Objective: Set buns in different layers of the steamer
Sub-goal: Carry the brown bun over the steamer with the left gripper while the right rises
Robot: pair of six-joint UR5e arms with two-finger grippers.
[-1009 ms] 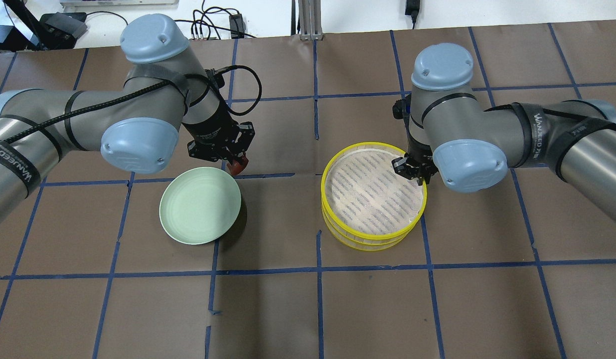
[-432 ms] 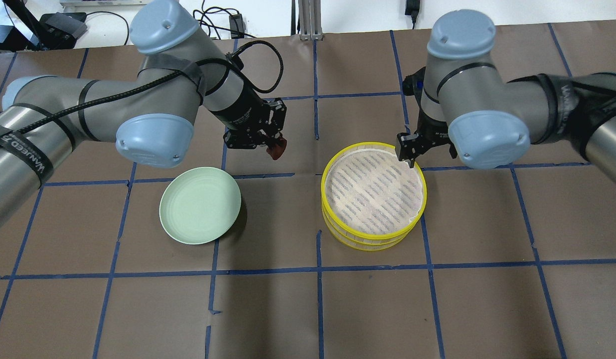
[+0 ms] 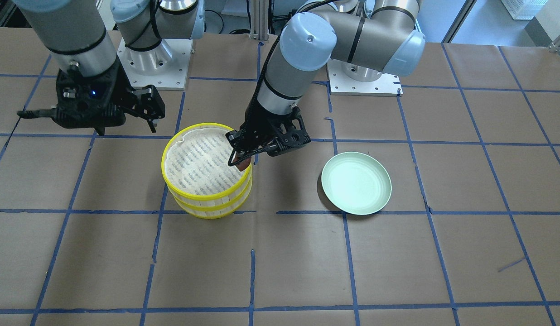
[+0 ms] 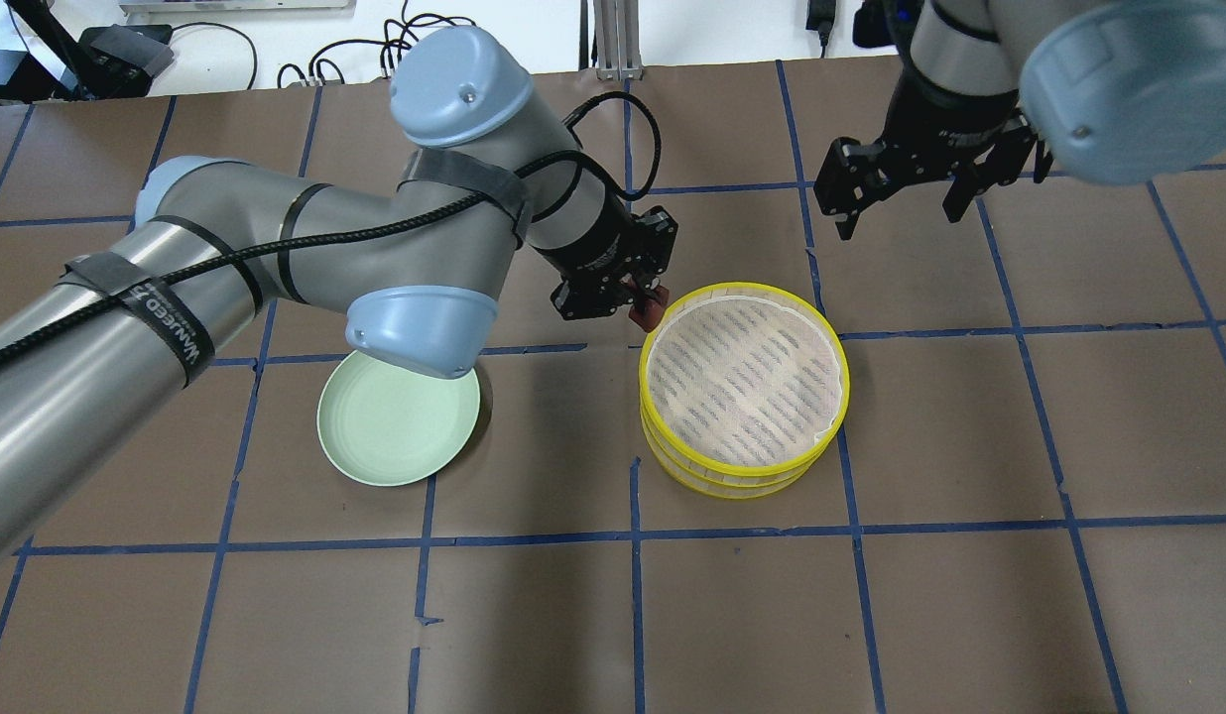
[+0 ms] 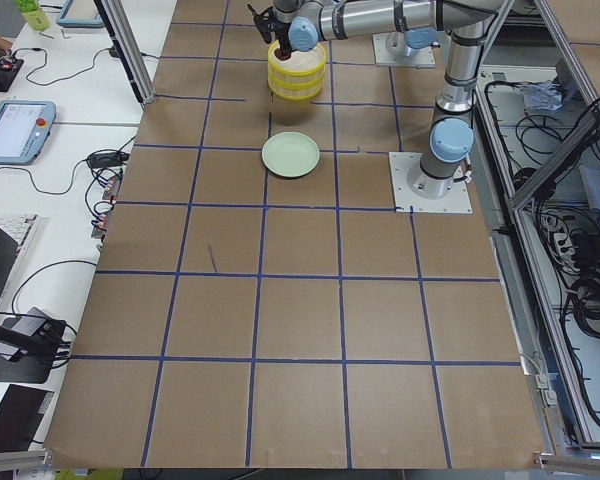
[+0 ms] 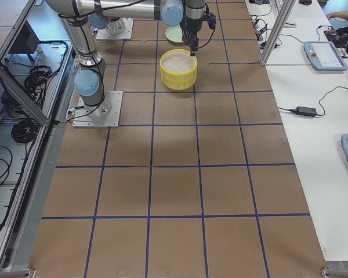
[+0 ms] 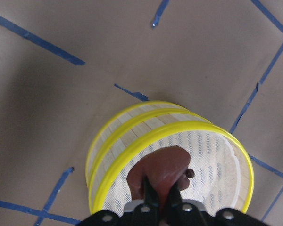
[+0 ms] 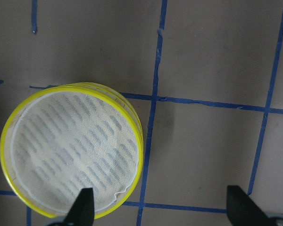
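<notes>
The steamer is two stacked trays with yellow rims; the top tray [image 4: 747,372] shows a bare white liner, and the lower tray [image 4: 722,481] sits under it. My left gripper [image 4: 645,302] is shut on the reddish-brown bun [image 4: 650,314] and holds it over the top tray's left rim. The wrist view shows the bun [image 7: 162,167] just above the liner near the rim. From the front, the bun [image 3: 243,164] hangs at the top tray [image 3: 203,167]. My right gripper [image 4: 899,213] is open and empty, raised behind and to the right of the steamer. The white bun is not in view.
A pale green dish [image 4: 398,407] lies empty on the table left of the steamer, also seen from the front [image 3: 356,182]. Brown paper with blue tape lines [image 4: 633,535] covers the table. Cables lie along the far edge.
My left gripper has carried the reddish-brown bun to the right, from beside the green dish to the steamer's left rim. My right gripper has pulled up and back from the steamer's far right rim.
</notes>
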